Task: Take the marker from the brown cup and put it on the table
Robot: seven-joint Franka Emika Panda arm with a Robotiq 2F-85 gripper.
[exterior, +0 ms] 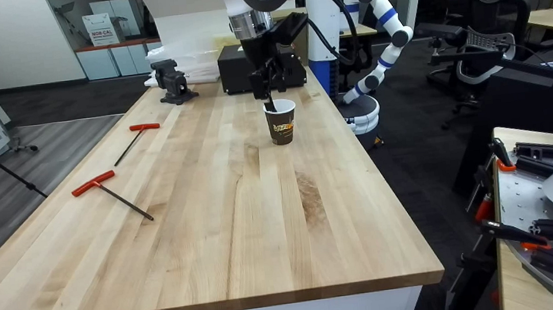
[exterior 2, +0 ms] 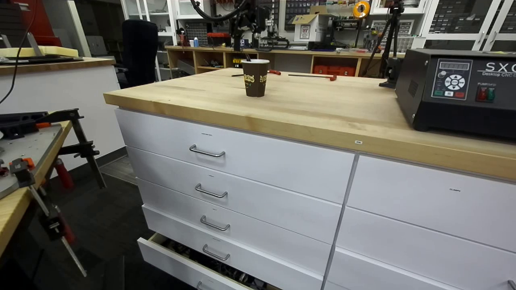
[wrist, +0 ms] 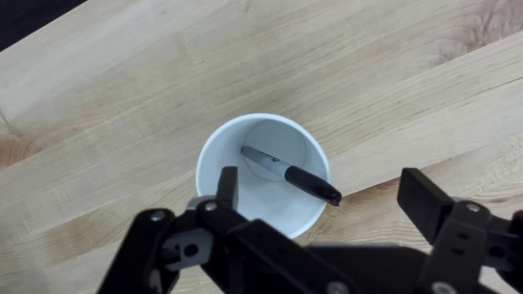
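The brown cup [exterior: 282,127] stands upright on the wooden table [exterior: 198,245]; it also shows in an exterior view [exterior 2: 254,80]. In the wrist view I look down into its white inside [wrist: 265,204]. The marker [wrist: 286,169] leans in the cup, grey end at the bottom and black cap sticking out past the rim. Its dark cap also shows above the rim in both exterior views [exterior: 270,105] [exterior 2: 248,57]. My gripper [wrist: 325,190] is open and empty above the cup. In the wrist view its fingers appear on either side of the cap, apart from it.
Two red T-handled tools [exterior: 93,183] [exterior: 144,127] lie toward a long edge of the table. A small black vise [exterior: 175,83] and a black control box [exterior 2: 455,92] stand on the table. A lower drawer [exterior 2: 189,264] is partly pulled out.
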